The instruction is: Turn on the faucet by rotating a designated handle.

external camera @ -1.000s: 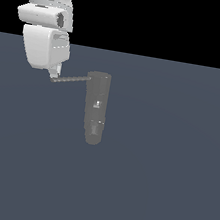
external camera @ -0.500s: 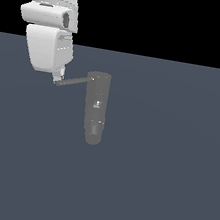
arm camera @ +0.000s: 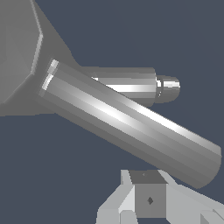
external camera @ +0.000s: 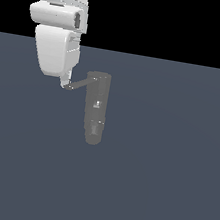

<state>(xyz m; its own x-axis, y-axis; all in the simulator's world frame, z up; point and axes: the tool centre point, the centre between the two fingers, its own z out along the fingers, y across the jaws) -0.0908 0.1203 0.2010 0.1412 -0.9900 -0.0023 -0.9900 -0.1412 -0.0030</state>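
The faucet (external camera: 96,107) is a dull dark-grey tapered cylinder in the middle of the exterior view, with its narrow rounded end toward the bottom. The handle (external camera: 81,83), a thin grey rod, sticks out from the wide end toward the exterior view's left. My gripper (external camera: 65,84) hangs under the white hand, and its narrow tip touches the rod's outer end. Its fingers look shut, with nothing between them. In the wrist view the handle (arm camera: 131,120) crosses the picture close up, the faucet (arm camera: 19,52) lies behind it, and the gripper (arm camera: 148,201) sits just beside the rod.
The white robot arm (external camera: 57,27) fills the upper part of the exterior view's left. A flat dark blue-grey floor (external camera: 161,181) spreads all around the faucet. A short stub (arm camera: 168,87) shows behind the handle.
The arm has shifted toward the exterior view's right and slightly down. The handle's outer end has swung with it, closer to the faucet body, so the rod looks shorter.
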